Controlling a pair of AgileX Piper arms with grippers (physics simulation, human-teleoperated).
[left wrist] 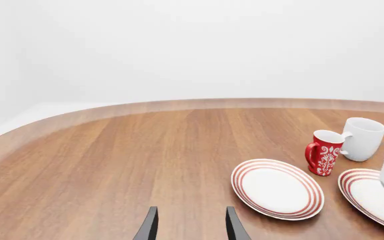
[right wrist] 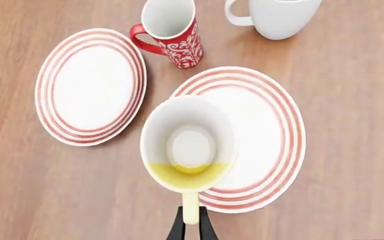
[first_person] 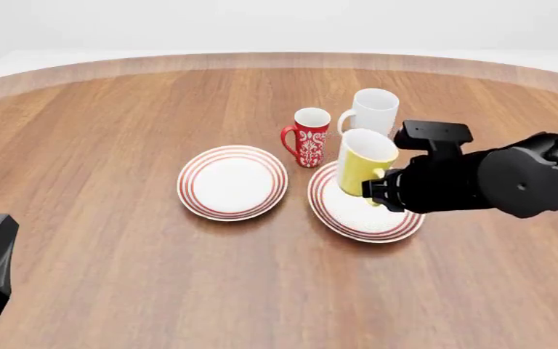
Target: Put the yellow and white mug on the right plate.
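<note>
Yellow and white mug (right wrist: 188, 150) over the right plate (right wrist: 272, 130)
My right gripper (right wrist: 190, 220) is closed on its handle; my left gripper (left wrist: 190, 225) stands open, holding nothing

Yellow mug with a mostly white inside, above the right-hand ringed plate

The cylindrical yellow and white mug (first_person: 366, 163) stands upright with its mouth open upward — yellow wall and slim yellow handle, white interior (right wrist: 189, 142) with a yellow part on the handle side. Its handle points back toward the arms' side of the bench. It sits over the near-left part of the round white plate with red concentric rings at its rim (first_person: 392, 225) — whether its base touches the plate cannot be told. The plate (right wrist: 282, 130) lies flat on the brown wooden bench, right of centre.
</note>
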